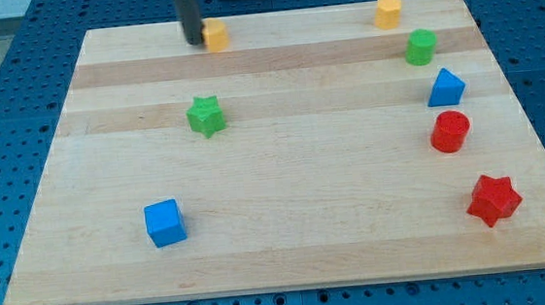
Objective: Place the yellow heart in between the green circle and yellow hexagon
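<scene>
The yellow heart (215, 34) lies near the board's top edge, left of centre. My tip (193, 40) stands right against the heart's left side. The yellow hexagon (388, 11) sits at the top right. The green circle (420, 46) lies just below and right of the hexagon, with a small gap between them. The heart is far to the left of both.
A green star (205, 115) lies left of centre. A blue cube (165, 222) sits at the lower left. Down the right side lie a blue triangle (446, 87), a red cylinder (450, 131) and a red star (492, 198). The wooden board (289, 239) rests on a blue pegboard.
</scene>
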`<state>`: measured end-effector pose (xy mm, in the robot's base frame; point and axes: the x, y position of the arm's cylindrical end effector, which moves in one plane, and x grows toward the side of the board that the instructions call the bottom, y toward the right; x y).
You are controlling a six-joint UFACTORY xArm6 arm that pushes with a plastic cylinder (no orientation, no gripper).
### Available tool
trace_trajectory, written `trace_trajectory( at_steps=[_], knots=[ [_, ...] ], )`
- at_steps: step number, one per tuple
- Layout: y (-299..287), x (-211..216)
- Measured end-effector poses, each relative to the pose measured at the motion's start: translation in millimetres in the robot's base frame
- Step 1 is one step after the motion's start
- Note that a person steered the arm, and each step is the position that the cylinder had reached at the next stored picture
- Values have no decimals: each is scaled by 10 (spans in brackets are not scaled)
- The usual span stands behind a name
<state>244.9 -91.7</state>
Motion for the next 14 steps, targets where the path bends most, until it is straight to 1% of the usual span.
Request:
trace_trajectory(
  at_steps=[1,2,3,4,5,6,7,8,9,10,11,12,14],
  knots=[
    [708,222],
    [885,142],
    [739,-297],
    [1011,-219],
    [1489,113],
    [1270,-163],
    [844,113],
    [950,535],
    [1332,592],
    [1805,519],
    [1741,136],
    [1551,-63],
    [1970,-135]
  ],
)
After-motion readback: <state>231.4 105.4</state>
